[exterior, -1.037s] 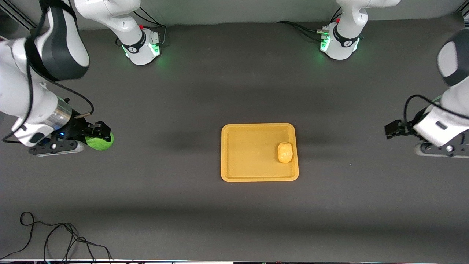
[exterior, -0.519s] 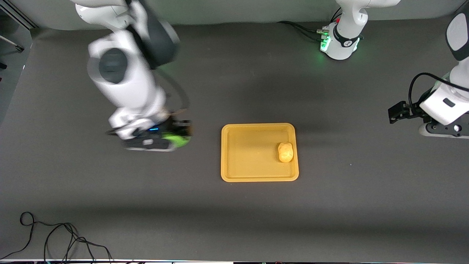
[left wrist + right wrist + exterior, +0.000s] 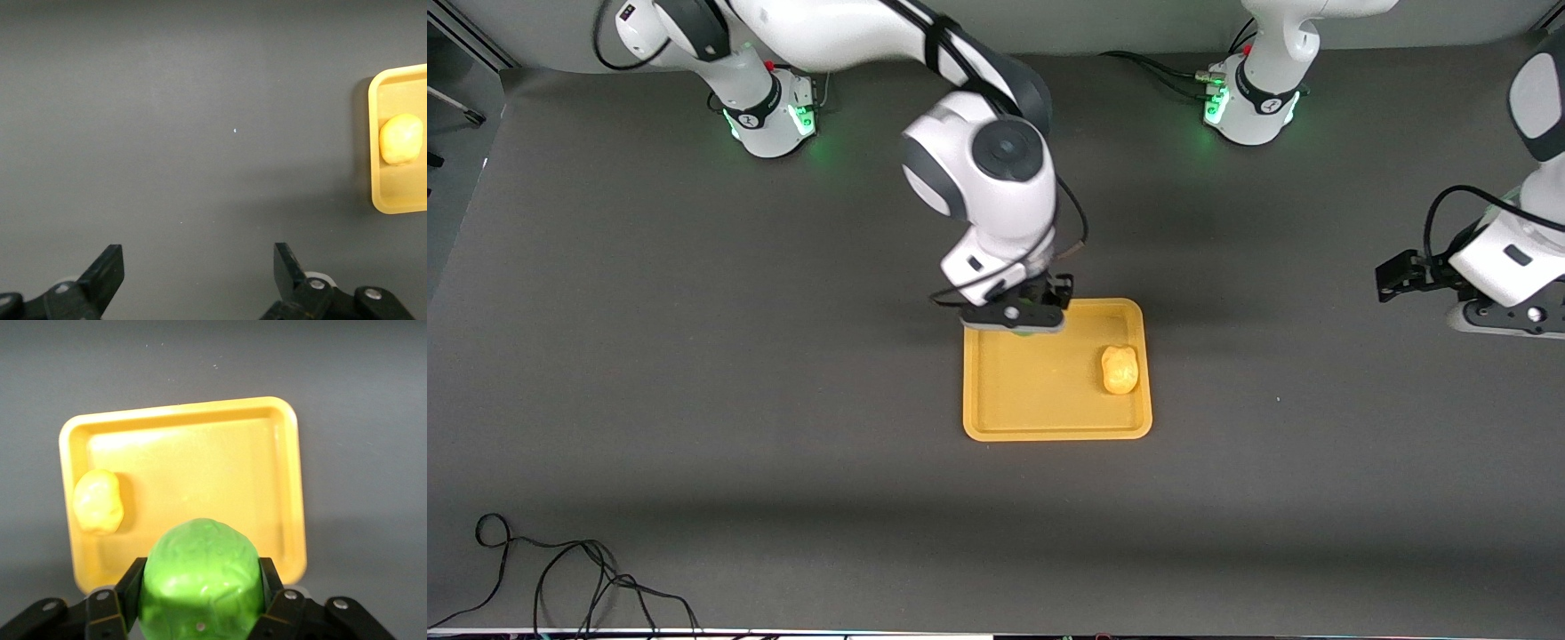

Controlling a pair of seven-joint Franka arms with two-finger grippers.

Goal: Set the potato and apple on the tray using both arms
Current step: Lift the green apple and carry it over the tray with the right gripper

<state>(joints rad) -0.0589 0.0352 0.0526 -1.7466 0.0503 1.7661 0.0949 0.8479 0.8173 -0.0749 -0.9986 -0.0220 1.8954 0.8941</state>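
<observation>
Robot lab, two arms (image 3: 978,169), dark table (image 3: 694,400)

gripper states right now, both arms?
Left gripper: open, holding nothing, over bare table toward the left arm's end.
Right gripper: shut on the apple, over the tray edge farthest from the front camera.

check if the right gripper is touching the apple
Touching. The right wrist view shows the right gripper with fingers pressed against both sides of the apple.

Front view: you look steeply down from high across the table, facing both bases. Wrist views: each looks down past its own fingers, closer in. All three share the tray (image 3: 996,418) (image 3: 387,200) (image 3: 200,420).
</observation>
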